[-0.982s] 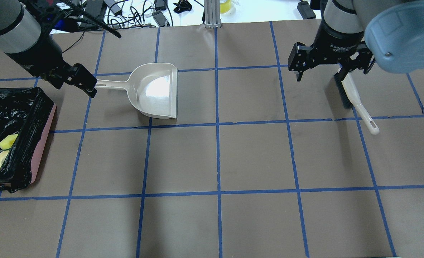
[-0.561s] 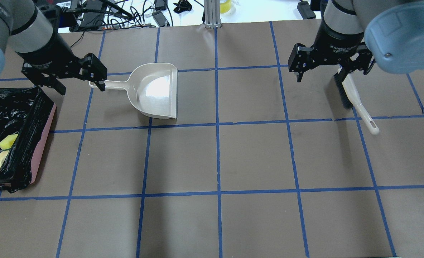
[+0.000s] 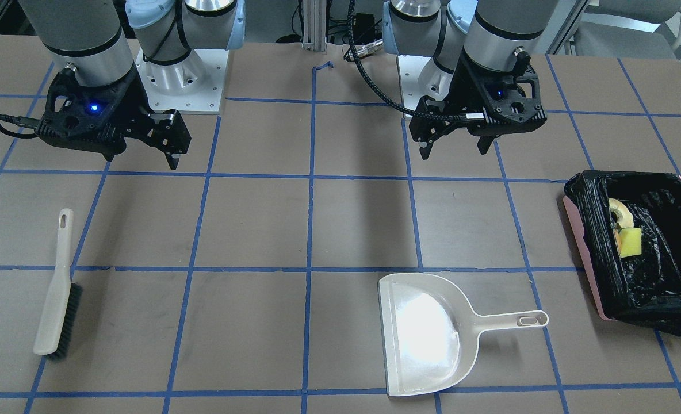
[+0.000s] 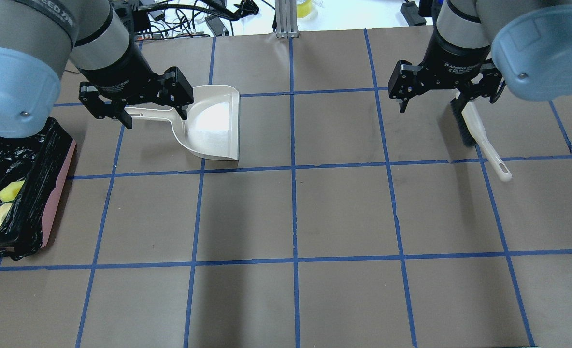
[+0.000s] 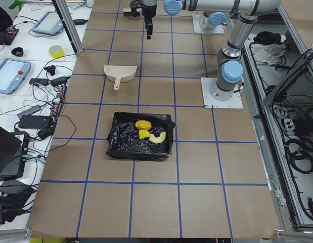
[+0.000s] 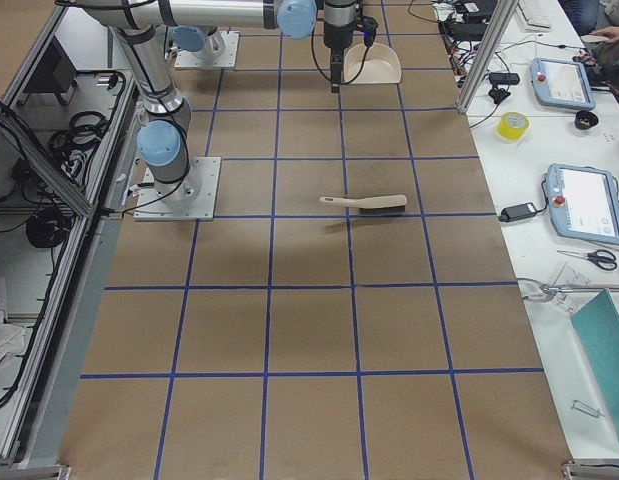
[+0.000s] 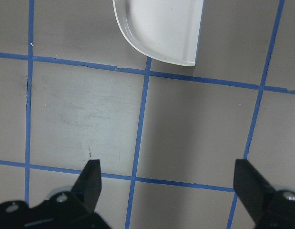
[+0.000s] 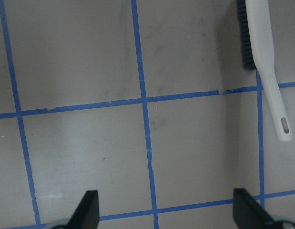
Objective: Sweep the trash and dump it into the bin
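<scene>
Since a second ago, a swing of the left hand (image 4: 154, 116) off the tip of the handle (image 4: 146, 114) and across the overhead view, with the wrist turned, to a spot that from there looks astride the handle of the off-white plastic dustpan (image 4: 213, 126). No contact with it, though: from the front-facing camera, raised clear above the brown paper-covered worktop (image 4: 344, 212) and on the robot's side of the dustpan; from the left wrist camera, only a rounded corner of the pan at the top edge, and between the black fingers (image 7: 92, 177) bare paper crossed by blue tape lines (image 4: 294, 212). Released, spread wide, gripping nothing. Hardly any change for the right hand (image 4: 449, 99): likewise released, spread wide and empty, raised above the worktop on the robot's side of the long off-white hand brush with dark bristles (image 4: 481, 137); in the right wrist view, brush at the upper right, apart from the fingers. Dustpan and brush in the same spots as before, both lying on the worktop, well apart from one another. At the robot's left end of the worktop, the rectangular pink-sided bin (image 4: 56, 193) lined with crinkled glossy black plastic, with all three pieces of trash inside by the left side camera: yellow-brown lumpy oval (image 5: 142, 124), yellow sponge wedge (image 5: 144, 134) just beside it, curved tan croissant-like piece (image 5: 158, 137) close against the sponge wedge.
</scene>
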`<state>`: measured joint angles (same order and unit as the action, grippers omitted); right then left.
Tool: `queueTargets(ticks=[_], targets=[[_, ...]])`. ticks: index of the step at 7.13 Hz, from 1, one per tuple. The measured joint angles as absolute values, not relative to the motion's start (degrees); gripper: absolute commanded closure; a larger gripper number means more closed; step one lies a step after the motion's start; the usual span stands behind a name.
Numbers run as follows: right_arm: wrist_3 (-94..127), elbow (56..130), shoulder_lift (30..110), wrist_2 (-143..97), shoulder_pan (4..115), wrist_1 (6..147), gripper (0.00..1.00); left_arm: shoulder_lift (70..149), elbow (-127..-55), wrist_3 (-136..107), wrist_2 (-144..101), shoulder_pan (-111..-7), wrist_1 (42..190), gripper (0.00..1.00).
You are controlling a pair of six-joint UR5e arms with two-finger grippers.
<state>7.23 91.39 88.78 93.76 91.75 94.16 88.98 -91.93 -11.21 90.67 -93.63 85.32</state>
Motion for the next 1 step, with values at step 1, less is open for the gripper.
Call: queueTargets(ticks=[1], targets=[[7.2,91.4,88.8,93.7,91.7,94.2,0.00,89.0,-91.9,-11.0,90.7,-93.8,85.2,0.00]])
